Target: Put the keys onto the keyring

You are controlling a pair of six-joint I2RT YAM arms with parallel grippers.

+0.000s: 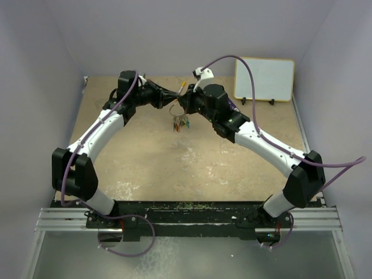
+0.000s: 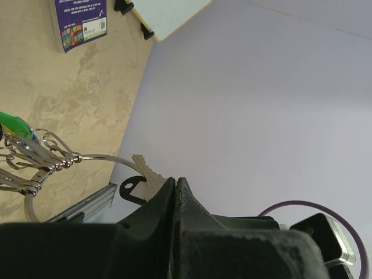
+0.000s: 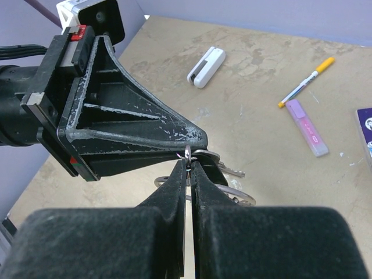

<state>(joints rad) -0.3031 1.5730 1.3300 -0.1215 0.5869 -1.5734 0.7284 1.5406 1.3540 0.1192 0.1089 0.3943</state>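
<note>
Showing the thin silvery wire keyring (image 2: 102,156) suspended in mid-air above the tan table (image 1: 145,157), with a cluster of colour-tagged keys (image 1: 181,122) dangling from its lower arc. The right gripper (image 3: 189,165) is pinched tight on the wire at the top of the loop. The left gripper (image 2: 176,183), nose to nose with it, is clamped on a loose silver key (image 2: 145,172). The key's toothed blade juts forward out of the jaws, its long axis aimed at the ring, and its tip lies against or just beside the wire; which of the two cannot be told. The key's head is hidden between the left pads, so whether it is threaded is unclear. Judged from this, the next move depends on lining that hidden hole up with the wire directly ahead of the left fingertips.
</note>
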